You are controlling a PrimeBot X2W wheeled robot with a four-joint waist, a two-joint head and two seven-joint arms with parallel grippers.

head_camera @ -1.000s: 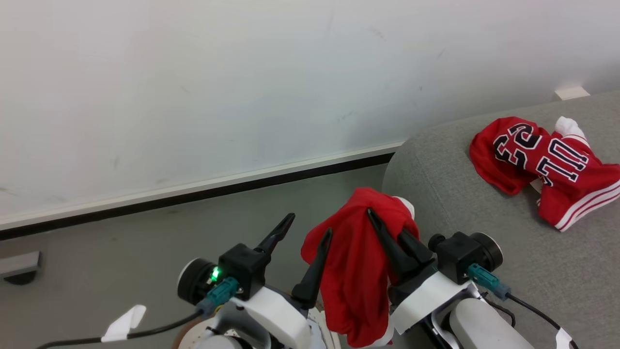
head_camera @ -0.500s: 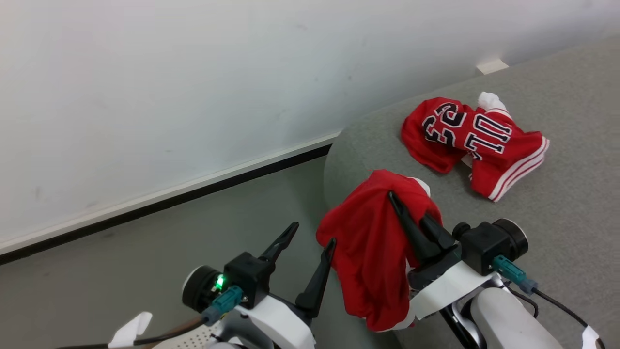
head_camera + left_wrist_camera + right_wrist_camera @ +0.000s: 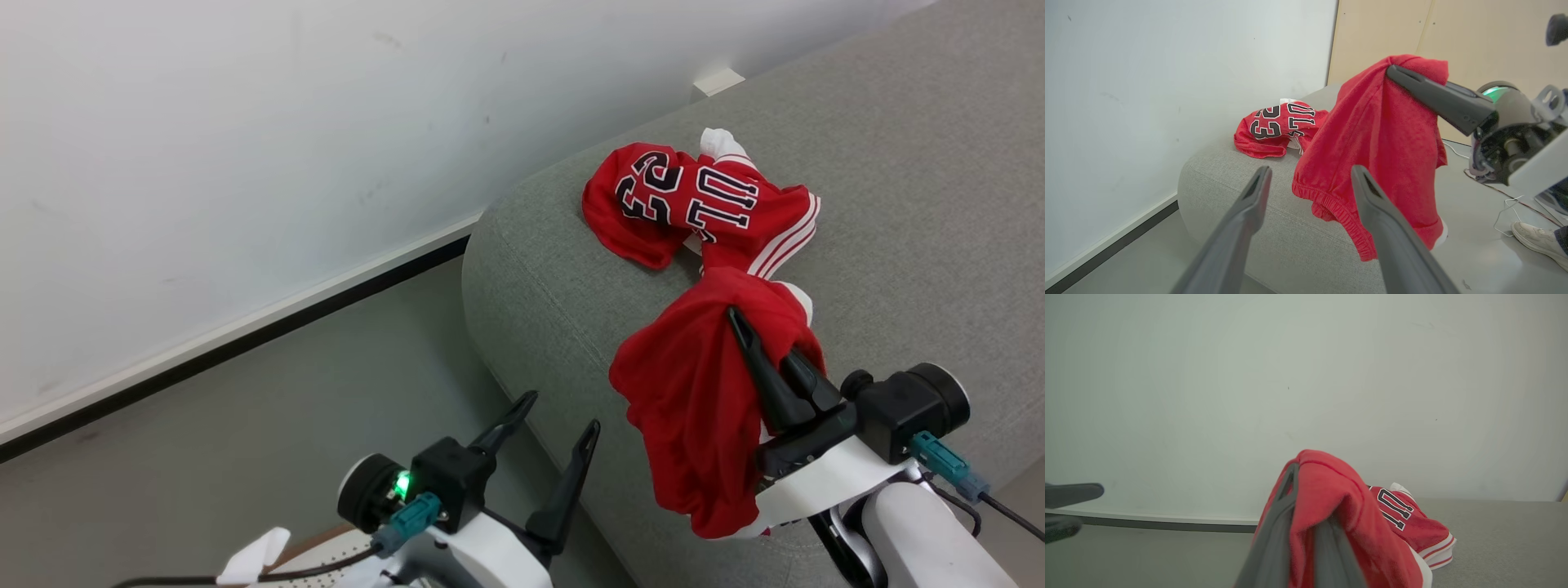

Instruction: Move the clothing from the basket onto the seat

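Dangling over the seat [image 3: 563, 269] edge, red clothing [image 3: 690, 400] is pinched by right fingers [image 3: 753, 361]; left fingers [image 3: 574, 478] gape empty.

Red clothing [image 3: 1372, 134] in right claw [image 3: 1393, 72]

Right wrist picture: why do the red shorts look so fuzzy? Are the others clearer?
In the right wrist view the red shorts hang right by the lens, so they blur, while the numbered shirt behind is sharper; in the left wrist view the shorts look crisp; the head view is evenly lit, shadows soft.
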